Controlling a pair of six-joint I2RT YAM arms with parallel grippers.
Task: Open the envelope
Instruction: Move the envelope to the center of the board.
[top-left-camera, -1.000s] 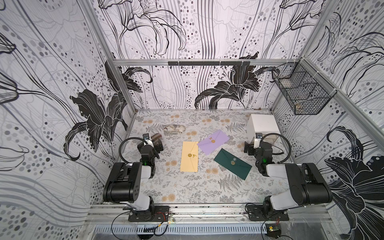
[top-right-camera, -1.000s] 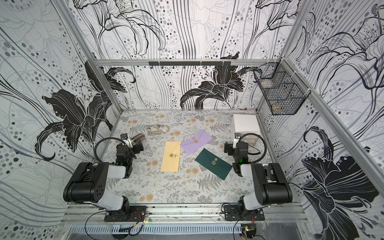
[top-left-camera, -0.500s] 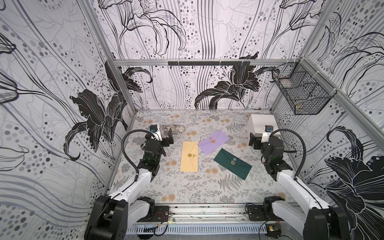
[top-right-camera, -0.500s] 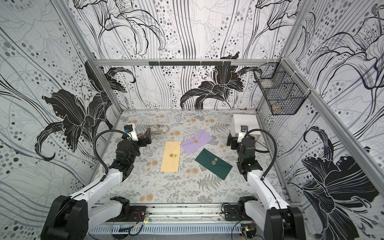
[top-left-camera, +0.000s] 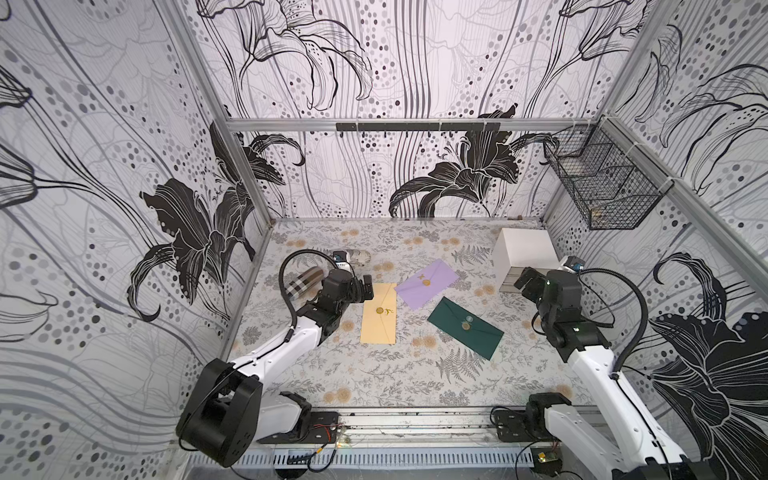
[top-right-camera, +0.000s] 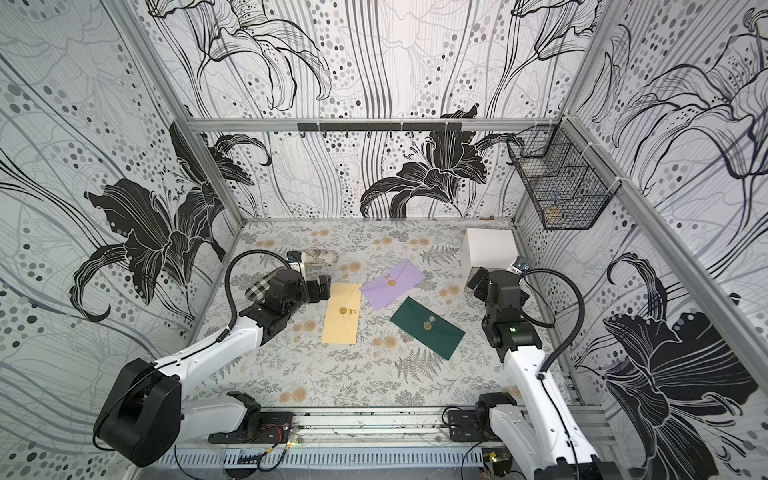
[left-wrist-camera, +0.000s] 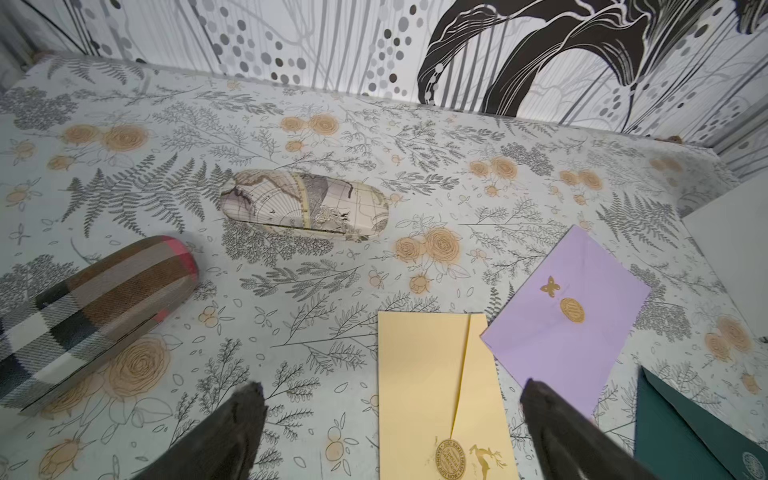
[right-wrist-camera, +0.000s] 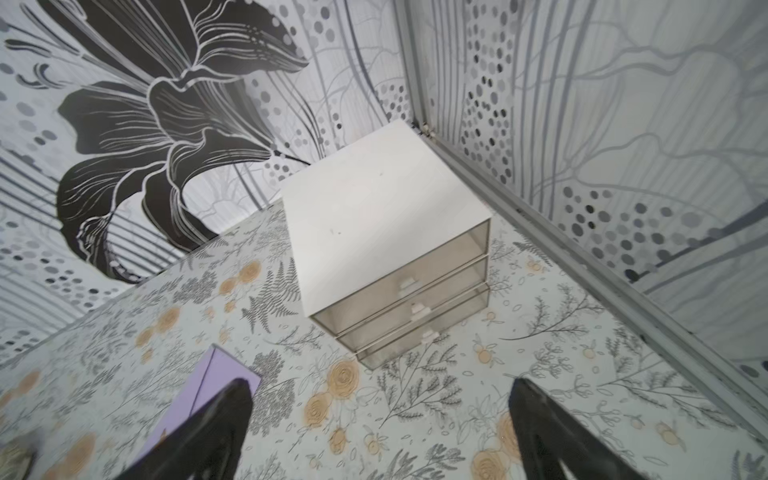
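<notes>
floral surface (top-left-camera: 374, 374), from centre: yellow envelope (top-left-camera: 379, 314) 9 o'clock, lilac envelope (top-left-camera: 428, 283) 1, green envelope (top-left-camera: 465, 327) 3, drawer box (top-left-camera: 525, 253) 2, plaid case (top-left-camera: 302, 281) 10, map case (left-wrist-camera: 305, 205) 11.

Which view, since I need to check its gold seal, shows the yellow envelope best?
The left wrist view: the pale yellow paper envelope lies large and close, its flap seam and round gold seal sharp. Both top views show it whole but small. The right wrist view misses it.
</notes>
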